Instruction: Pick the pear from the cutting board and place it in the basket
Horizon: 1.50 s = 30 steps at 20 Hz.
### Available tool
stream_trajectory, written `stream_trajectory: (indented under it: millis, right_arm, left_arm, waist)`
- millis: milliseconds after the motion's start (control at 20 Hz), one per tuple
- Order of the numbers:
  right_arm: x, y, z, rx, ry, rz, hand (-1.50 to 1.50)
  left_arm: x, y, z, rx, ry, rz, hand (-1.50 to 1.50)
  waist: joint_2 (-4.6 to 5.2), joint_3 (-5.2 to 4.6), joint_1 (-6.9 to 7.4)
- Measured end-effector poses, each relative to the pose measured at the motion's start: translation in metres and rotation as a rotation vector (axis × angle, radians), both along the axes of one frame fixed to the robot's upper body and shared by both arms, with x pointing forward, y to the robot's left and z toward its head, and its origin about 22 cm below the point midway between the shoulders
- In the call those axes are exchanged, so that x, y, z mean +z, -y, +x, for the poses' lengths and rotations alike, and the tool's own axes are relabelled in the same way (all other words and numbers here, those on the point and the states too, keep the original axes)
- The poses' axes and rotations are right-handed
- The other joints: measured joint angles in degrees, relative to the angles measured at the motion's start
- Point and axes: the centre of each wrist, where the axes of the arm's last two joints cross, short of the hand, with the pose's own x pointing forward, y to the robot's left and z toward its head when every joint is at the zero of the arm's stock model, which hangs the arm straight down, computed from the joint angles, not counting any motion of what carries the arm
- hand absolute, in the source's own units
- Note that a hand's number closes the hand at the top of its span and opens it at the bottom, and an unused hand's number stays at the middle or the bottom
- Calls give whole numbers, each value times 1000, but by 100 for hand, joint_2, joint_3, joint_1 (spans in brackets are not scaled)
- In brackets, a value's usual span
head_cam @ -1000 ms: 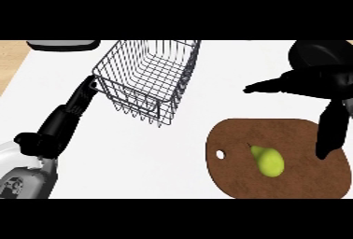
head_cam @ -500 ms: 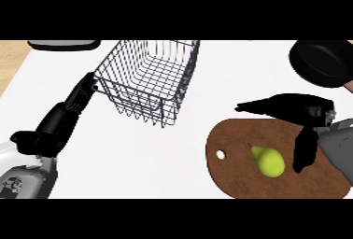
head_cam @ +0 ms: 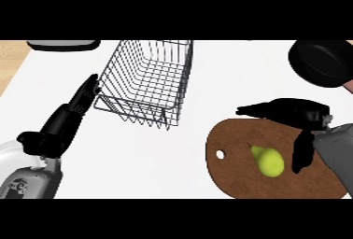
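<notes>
While checking the lower right of the frame, found pear (head_cam: 267,161) lying on its side on cutting board (head_cam: 238,184), narrow stem end toward upper left, fat end toward lower right. Touching the board only.

Noted right hand (head_cam: 293,113) just above and right of it: fingers stretched leftward over the board's upper edge, thumb hanging down close beside the pear's right flank, spread well apart from the fingers, closed on nothing. Contact between thumb and fruit: none.

Logged left hand (head_cam: 81,99) at mid-left, fingers straight, tips at the near left corner of basket (head_cam: 141,112), resting, holding nothing. Placed basket at upper centre, open side up, well apart from the board. Also saw dark pan (head_cam: 322,60) at upper right, away from the line between board and basket.

Handling, as judgement only:
- Expect light and fairly stiff, with smooth skin and a rounded body; likely to roll on the board or squirt out of a shallow pinch.
- Expect bruising if squeezed at the neck.
- Suggest taking hold across the widest part of the belly, fingers on one flank and thumb opposite, never by stem or neck.
- Suggest lifting over the wire rim and lowering inside rather than releasing from height.
</notes>
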Motion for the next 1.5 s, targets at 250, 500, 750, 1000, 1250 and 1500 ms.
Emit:
stream_trajectory:
  millis: [250, 500, 750, 1000, 1250, 1500]
  right_arm:
    - [0, -7, -4, 1, 1, 14, -150]
    - [-5, -11, -10, 4, 13, -27, -150]
    - [-12, -18, -10, 20, 28, -72, -150]
    - [-20, -23, -7, 21, 28, -90, -150]
    - [-39, -19, -13, 19, 33, -109, -150]
    - [-55, -20, -18, 22, 28, -153, -150]
  left_arm:
    - [0, -3, -5, 4, 9, 7, 0]
    - [1, -8, -1, 4, 7, 6, 0]
    - [-5, -11, 2, 8, 9, 7, 0]
    - [-5, -8, 3, 2, 4, 7, 0]
    - [-5, -8, 1, 6, 5, 6, 0]
    - [-7, -10, -3, 3, 4, 9, 0]
  waist:
    - [-3, -1, -6]
    - [-2, 0, -12]
    - [0, -1, -7]
    - [1, -1, -2]
    - [0, -1, -3]
    - [0, 0, -3]
